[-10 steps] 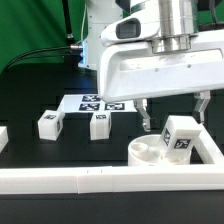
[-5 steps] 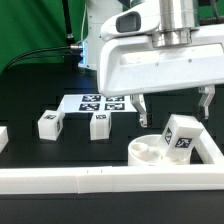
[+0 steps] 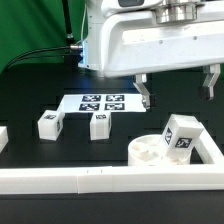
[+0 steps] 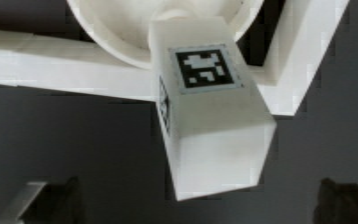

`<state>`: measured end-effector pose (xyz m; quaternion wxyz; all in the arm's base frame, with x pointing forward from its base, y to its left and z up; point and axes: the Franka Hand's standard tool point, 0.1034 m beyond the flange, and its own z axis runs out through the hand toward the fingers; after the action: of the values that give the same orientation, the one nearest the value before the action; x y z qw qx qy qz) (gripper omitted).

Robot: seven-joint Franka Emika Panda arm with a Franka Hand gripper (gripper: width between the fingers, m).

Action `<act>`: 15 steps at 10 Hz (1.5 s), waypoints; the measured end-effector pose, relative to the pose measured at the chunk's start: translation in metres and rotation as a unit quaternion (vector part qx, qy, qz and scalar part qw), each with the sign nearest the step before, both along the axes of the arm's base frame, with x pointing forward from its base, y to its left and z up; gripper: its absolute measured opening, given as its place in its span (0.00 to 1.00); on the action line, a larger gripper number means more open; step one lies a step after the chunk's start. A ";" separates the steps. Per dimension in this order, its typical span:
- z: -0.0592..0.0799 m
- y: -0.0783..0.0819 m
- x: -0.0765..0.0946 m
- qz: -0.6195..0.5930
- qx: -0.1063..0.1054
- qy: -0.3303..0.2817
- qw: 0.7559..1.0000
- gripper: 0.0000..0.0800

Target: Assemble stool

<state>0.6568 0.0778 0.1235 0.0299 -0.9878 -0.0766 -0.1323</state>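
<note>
A: So, what can go wrong from here?
B: The leg (image 3: 181, 136) on the seat (image 3: 146, 152) worries me. It stands tilted, leaning toward the exterior view's right, and nothing holds it: the jaws are above it, spread wide and empty. If it only rests in its recess and is not turned in fully, I judge that a small push on the seat can tip it out.
A: And when the jaws go down to it?
B: Because the leg is not upright, one side can strike its top corner instead of passing beside it, and knock it over.
A: How does the stool look now?
B: All white plastic. The seat is a thick round disc, lying on the black counter (image 3: 40, 155) in the corner of the border rails (image 3: 100, 179), at the exterior view's right. The leg is short and blocky, with a black-and-white square tag. A second leg (image 3: 48, 123) and a third leg (image 3: 99, 124) lie loose, well apart from the seat, just beside the marker board (image 3: 100, 102)
</note>
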 end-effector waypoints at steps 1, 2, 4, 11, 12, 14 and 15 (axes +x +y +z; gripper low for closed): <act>-0.007 0.001 -0.009 0.010 -0.009 0.052 0.999 0.81; -0.010 0.002 -0.006 0.021 -0.014 0.090 0.996 0.81; -0.015 0.000 -0.002 0.050 -0.022 0.144 0.988 0.81; -0.033 0.013 -0.002 0.008 -0.020 0.158 0.987 0.81; -0.035 0.012 -0.002 0.011 -0.020 0.158 0.987 0.81; -0.033 0.004 -0.001 0.042 -0.023 0.156 0.987 0.65; -0.034 0.002 -0.002 0.055 -0.024 0.158 0.986 0.48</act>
<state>0.6549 0.0799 0.0899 0.0252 -0.9910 -0.1281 0.0289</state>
